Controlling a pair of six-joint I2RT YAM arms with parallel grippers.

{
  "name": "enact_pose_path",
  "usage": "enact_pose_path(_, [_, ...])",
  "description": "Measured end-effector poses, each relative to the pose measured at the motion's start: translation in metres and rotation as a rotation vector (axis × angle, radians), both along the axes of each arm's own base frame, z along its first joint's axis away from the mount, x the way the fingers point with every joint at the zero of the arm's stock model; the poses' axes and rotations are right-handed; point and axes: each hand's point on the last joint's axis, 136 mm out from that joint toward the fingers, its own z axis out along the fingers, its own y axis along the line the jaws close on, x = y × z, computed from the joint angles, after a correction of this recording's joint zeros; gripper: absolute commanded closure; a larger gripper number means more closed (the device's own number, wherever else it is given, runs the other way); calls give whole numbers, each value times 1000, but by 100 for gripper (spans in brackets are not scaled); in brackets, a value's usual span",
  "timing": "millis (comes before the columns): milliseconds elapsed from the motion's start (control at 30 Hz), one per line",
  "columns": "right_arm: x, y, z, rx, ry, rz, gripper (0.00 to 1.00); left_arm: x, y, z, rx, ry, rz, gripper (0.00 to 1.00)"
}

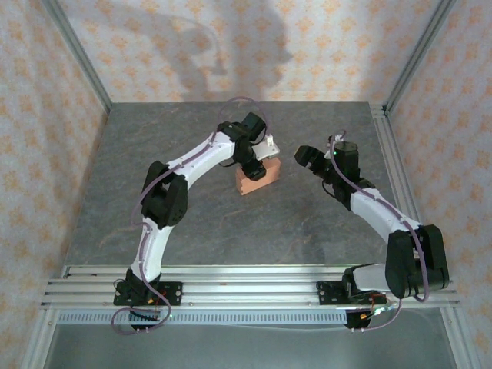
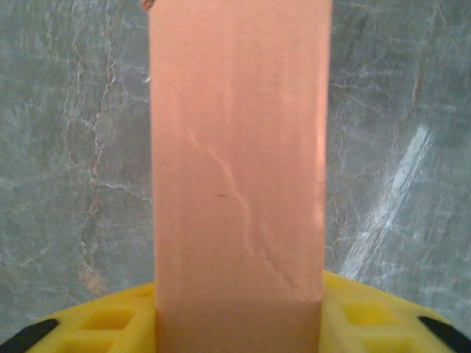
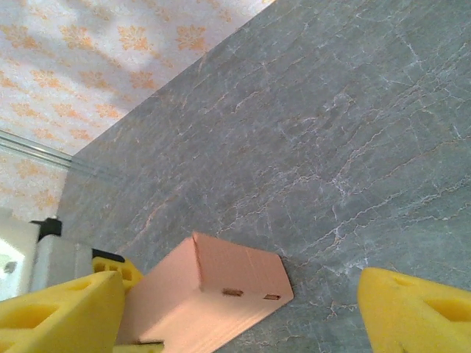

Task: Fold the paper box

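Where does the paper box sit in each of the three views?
Top external: paper box just above centre.
Left wrist: paper box fills the middle, top to bottom.
Right wrist: paper box at bottom left.
Shared landmark: grey veined tabletop around it.

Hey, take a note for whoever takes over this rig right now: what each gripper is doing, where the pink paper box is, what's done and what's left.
Left gripper: yellow fingers closed against both sides of the salmon-pink thin-card paper box.
Right gripper: open and holding nothing, just right of the box and apart from it.
Box: mid-table on the grey marble-patterned table, under the left gripper.
Done: the card is already folded into a small box, with two tabs slotted along one edge.
Left: probably check the hidden sides for loose flaps, then release.
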Motion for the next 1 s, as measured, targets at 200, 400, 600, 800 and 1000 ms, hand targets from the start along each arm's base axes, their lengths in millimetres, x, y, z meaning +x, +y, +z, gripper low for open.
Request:
enact_pose_path(200, [-2,0,-4,-2,10,0,18,-9,3,0,37,-51,-86,66])
enact_pose_path(400, [-1,1,-8,-1,19,4,18,-21,8,-1,127,-248,-225,60])
enact_pose_path(600, [0,1,-22,-7,55,4,18,5,7,-5,229,-496,-290,56])
enact_pose_path(800, [0,1,-26,-9,64,4,18,28,14,-20,322,-633,-289,43])
enact_pose_path(1000, [0,1,-26,-10,64,3,13,24,21,-36,350,-586,-272,0])
